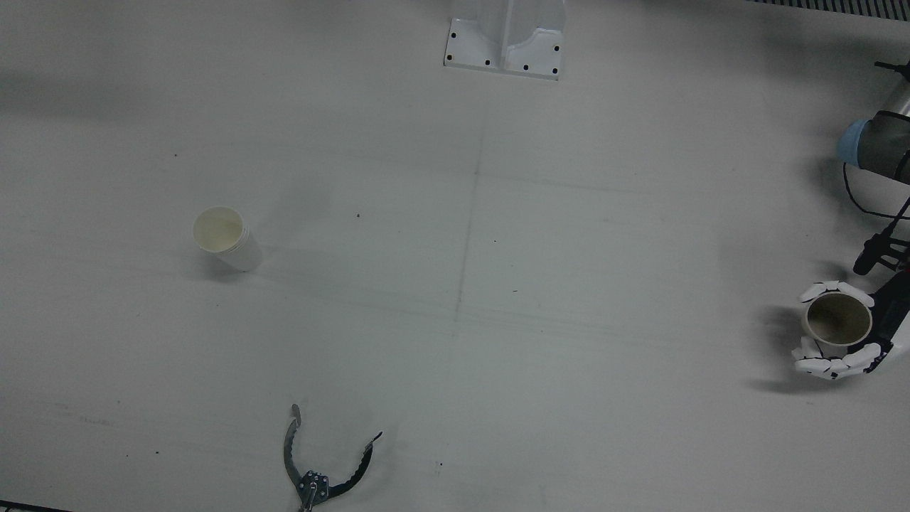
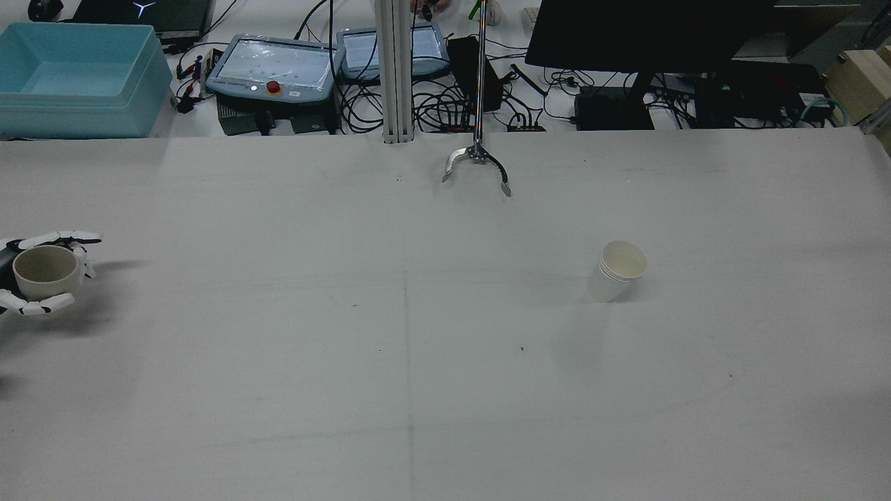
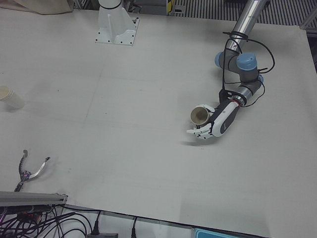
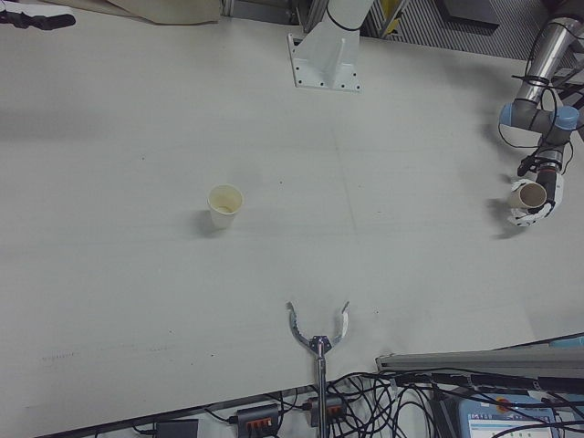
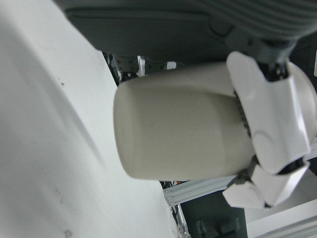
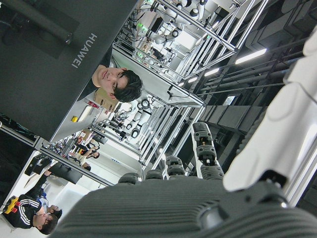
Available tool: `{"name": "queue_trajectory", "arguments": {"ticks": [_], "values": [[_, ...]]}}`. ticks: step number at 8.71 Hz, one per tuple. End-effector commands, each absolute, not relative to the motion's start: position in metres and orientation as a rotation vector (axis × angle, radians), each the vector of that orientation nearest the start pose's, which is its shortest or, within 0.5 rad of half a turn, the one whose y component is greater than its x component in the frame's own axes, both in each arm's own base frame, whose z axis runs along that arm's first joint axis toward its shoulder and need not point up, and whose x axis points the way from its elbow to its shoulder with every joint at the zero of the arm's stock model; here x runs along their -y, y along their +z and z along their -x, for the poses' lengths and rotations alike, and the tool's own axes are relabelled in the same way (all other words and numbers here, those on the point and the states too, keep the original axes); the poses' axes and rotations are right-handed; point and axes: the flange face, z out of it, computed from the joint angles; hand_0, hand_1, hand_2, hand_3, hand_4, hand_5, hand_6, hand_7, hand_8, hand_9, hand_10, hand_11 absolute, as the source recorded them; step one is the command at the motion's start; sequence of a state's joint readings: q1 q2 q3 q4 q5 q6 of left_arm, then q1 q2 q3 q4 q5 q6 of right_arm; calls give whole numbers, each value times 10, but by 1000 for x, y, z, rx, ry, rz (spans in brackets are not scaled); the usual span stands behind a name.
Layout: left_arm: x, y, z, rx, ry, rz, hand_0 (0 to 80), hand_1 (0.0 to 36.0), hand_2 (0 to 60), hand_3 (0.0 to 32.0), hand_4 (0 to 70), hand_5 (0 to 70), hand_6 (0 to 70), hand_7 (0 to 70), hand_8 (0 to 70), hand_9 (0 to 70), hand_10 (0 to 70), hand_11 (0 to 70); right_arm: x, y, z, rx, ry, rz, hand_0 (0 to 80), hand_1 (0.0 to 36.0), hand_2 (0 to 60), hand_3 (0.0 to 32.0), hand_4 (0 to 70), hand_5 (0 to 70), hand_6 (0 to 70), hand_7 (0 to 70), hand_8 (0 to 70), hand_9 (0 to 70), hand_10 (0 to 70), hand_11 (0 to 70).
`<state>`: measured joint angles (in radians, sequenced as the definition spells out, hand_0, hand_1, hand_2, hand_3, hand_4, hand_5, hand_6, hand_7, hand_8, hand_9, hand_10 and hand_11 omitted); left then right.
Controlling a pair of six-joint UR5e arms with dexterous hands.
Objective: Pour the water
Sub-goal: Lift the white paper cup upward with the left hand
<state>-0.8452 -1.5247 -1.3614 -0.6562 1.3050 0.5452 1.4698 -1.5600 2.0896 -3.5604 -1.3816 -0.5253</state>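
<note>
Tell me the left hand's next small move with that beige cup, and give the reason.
Probably carry the beige cup sideways across the table toward the white paper cup, keeping it upright. The left hand already holds it upright well in from the table's edge, while the paper cup stands alone, open-mouthed, far off on the other half. Tipping now would miss it.

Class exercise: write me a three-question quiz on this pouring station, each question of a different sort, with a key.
1. True or false: the left hand holds the beige cup upright.
2. Multiple choice: the white paper cup stands
A. next to the beige cup
B. alone on the other half of the table
C. inside the tongs
3. Fill in: the tongs lie with their jaws ____.

Key: 1 true; 2 B; 3 open.
</note>
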Motion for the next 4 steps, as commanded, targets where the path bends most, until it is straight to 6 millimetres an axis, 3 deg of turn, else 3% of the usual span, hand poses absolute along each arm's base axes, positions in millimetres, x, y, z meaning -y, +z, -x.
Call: {"name": "queue_trajectory", "arguments": {"ticks": [1, 2, 3, 4], "values": [[476, 720, -191, -2401, -1536, 100, 466, 360, 600, 0, 327, 181, 434, 700, 493, 700, 184, 283, 467, 474, -106, -2463, -2240, 747, 455, 70, 0, 0, 106, 105, 47, 95, 0, 5, 0, 1], [479, 701, -194, -2442, -1517, 111, 461, 360, 600, 0, 337, 179, 434, 700, 509, 700, 145, 226, 467, 474, -106, -2463, -2241, 750, 456, 70, 0, 0, 107, 107, 48, 99, 0, 6, 0, 0], [481, 690, -195, -2475, -1544, 131, 436, 360, 600, 0, 339, 180, 440, 700, 518, 700, 148, 230, 467, 474, -105, -2462, -2243, 749, 457, 71, 0, 0, 107, 108, 48, 99, 0, 6, 0, 0], [483, 688, -190, -2505, -1605, 148, 330, 360, 600, 0, 317, 256, 458, 700, 534, 700, 145, 226, 469, 477, -106, -2450, -2249, 752, 455, 73, 0, 0, 108, 111, 50, 101, 0, 7, 0, 0]]}}
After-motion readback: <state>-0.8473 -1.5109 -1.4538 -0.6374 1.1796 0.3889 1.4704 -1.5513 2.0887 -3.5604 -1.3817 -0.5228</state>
